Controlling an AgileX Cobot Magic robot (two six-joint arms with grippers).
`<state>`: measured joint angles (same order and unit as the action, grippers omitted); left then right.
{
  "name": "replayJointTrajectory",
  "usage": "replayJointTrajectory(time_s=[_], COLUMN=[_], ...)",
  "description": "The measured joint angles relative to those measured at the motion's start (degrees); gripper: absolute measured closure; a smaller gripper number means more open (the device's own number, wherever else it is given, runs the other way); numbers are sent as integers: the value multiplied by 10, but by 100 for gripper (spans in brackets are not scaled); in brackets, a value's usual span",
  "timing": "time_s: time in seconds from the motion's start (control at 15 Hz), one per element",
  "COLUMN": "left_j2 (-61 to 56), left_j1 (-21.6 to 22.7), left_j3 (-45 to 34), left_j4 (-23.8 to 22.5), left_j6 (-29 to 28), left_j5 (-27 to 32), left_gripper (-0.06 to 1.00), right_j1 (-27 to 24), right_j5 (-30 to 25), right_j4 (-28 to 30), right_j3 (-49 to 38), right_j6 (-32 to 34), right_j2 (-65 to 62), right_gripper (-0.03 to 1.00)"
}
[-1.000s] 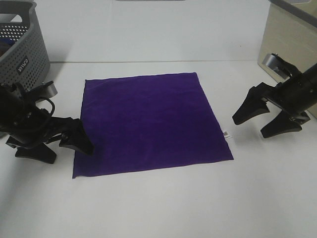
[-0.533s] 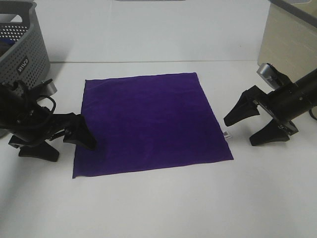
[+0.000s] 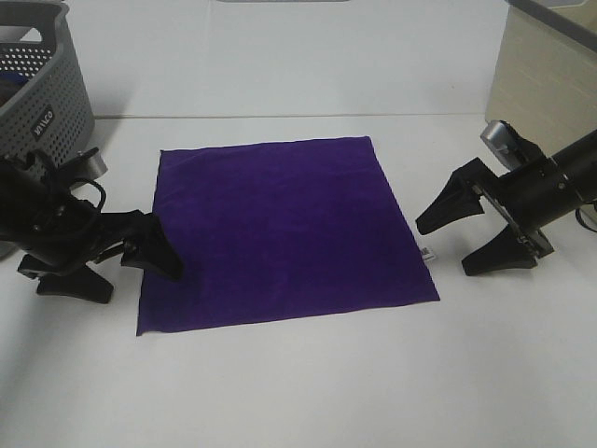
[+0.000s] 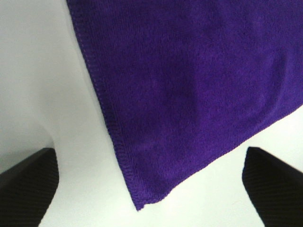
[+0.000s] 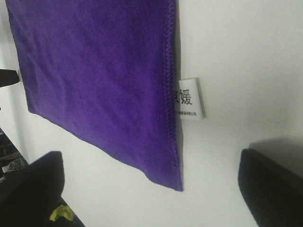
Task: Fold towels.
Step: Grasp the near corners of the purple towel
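Lying flat and unfolded on the wide white tabletop (image 3: 298, 392), the deep purple plush square towel (image 3: 280, 224) had bare surface on every side, with the grey perforated plastic basket (image 3: 42, 84) well apart at the far left. The black left gripper (image 3: 131, 280), spread wide and empty, straddled the towel's near-left edge; the black right gripper (image 3: 448, 248), equally wide, sat just beside the near-right edge. A shallow pinch would likely skid over the plush (or lift one corner, skewing the fold). The small white tag (image 5: 188, 98) might snag.

Purple towel (image 3: 280, 229) lies flat (white tag (image 3: 425, 253) showing)
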<state>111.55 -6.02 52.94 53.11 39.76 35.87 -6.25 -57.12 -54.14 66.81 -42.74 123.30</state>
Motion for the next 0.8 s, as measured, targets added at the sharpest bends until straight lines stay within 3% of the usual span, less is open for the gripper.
replayJointTrajectory(time_s=[0.67, 0.8], left_j2=[2, 26], left_j1=[0, 0], left_j3=[0, 11], left_j4=[3, 22], left_j6=[-48, -50], left_j5=[-7, 18], left_gripper=[-3, 0], right_j1=[1, 32], right_j5=[0, 16], right_j4=[1, 2], right_j3=[0, 1], right_j6=[0, 0], right_j2=[0, 0], right_gripper=[-1, -1])
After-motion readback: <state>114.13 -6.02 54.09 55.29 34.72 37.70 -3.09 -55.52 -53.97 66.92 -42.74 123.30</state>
